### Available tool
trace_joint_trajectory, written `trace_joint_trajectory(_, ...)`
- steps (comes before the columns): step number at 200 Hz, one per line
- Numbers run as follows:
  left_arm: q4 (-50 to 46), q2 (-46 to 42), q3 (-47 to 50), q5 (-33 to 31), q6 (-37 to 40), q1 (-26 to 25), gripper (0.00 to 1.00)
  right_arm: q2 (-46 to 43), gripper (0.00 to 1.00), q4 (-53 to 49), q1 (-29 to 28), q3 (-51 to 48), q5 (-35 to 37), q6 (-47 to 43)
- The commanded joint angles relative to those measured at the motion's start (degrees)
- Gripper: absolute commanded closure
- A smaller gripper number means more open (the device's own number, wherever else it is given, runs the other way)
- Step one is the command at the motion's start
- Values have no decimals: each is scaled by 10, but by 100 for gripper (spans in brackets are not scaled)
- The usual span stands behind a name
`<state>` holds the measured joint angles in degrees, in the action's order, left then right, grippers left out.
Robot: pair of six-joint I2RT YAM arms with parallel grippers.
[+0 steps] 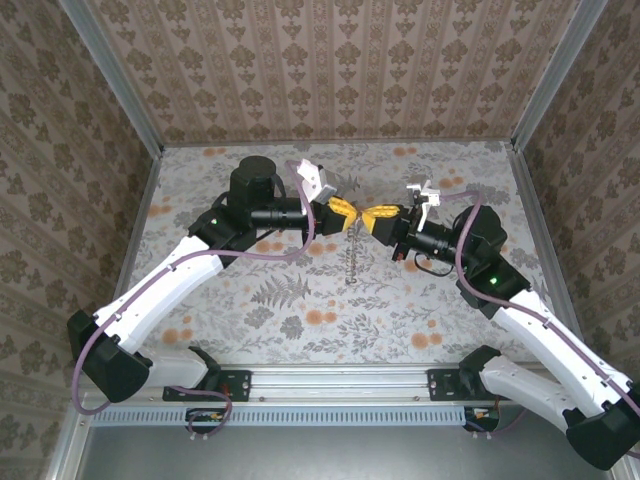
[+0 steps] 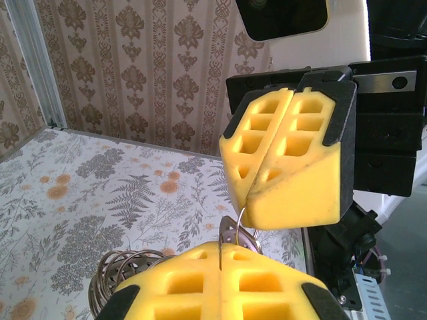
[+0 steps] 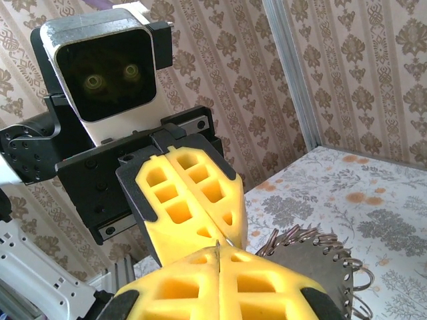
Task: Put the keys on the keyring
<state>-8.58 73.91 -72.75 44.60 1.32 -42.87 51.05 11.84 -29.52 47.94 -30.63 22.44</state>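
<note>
**A:** Start with the top view. Where is everything?

**B:** The left gripper (image 1: 345,211) and right gripper (image 1: 378,216) meet tip to tip above the middle of the desk (image 1: 250,320). The keys (image 1: 351,262) hang under that meeting point as a jagged chain. I can't tell whether the bottom end touches the desk.

**A:** And the left wrist view?

**B:** The left gripper (image 2: 220,252) has its jaws pressed together, pinching the thin wire of the keyring (image 2: 231,225). The wire arcs up to the tips of the right gripper (image 2: 252,193). Those jaws are pressed together too, and they seem to nip the same loop. A bunch of keys (image 2: 123,273) sits low and to the left, over the desk (image 2: 80,180).

**A:** Does the right wrist view agree?

**B:** Yes. The right gripper (image 3: 219,257) shows no gap between its jaws, and the left gripper (image 3: 223,227) comes down onto it tip to tip. The keys (image 3: 313,260) fan out just beside the contact, clear of the desk (image 3: 373,193).

**A:** Which step is this, then?

**B:** I'd say late threading. The ring is held in the air by both arms, and the keys look already strung on it or hanging from it. I can't see any loose key.

**A:** What does the next move call for?

**B:** Probably one pair of jaws holding firm while the other lets go and takes a new grip, so the keys can slide round. If both let go together, the whole lot drops.
</note>
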Motion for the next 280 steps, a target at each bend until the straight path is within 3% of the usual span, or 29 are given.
trace_joint_trajectory(1,26,-9,-21,13,5,-8,100,7,100,15,-4,14,2,-11)
trace_joint_trajectory(130,40,-33,-6,6,4,-9,100,1,100,-28,15,-19,52,-31)
trace_joint_trajectory(280,35,-16,-9,5,9,-9,100,-15,100,-2,14,19,-10,10)
